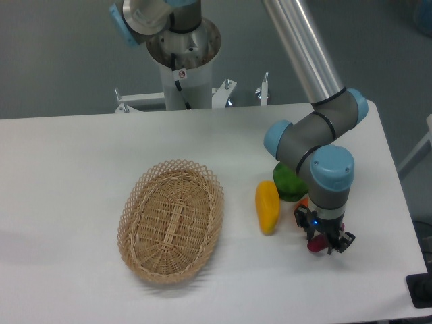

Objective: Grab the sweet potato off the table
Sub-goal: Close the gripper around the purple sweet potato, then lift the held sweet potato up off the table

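The sweet potato (315,246) is a small dark reddish piece lying on the white table (81,169) at the front right. It is mostly hidden under the gripper. My gripper (329,243) points straight down and sits low over it, with the fingers (347,239) spread on either side of it. The jaws look open around the sweet potato, which still rests on the table. Whether the pads touch it is hidden by the wrist.
A yellow elongated vegetable (267,206) lies just left of the gripper. A green vegetable (288,182) and a bit of an orange fruit (302,202) sit behind it, under the arm. An oval wicker basket (171,219) stands left of centre. The table's right edge (405,223) is close.
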`<action>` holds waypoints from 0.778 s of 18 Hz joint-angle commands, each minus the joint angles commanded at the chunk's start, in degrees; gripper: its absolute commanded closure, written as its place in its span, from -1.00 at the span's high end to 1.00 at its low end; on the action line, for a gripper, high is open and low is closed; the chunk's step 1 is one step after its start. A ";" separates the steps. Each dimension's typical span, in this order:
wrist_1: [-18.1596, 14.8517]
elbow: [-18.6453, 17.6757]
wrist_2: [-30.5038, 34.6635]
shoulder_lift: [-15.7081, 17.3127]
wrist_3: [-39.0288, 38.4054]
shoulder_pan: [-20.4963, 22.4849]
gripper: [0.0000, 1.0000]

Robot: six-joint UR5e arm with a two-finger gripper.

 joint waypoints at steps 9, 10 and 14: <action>-0.18 0.35 -0.17 0.35 0.00 0.26 -0.36; -0.26 0.70 -0.18 0.44 0.00 0.35 -0.36; -0.35 2.02 -0.53 0.79 -0.17 0.53 -0.36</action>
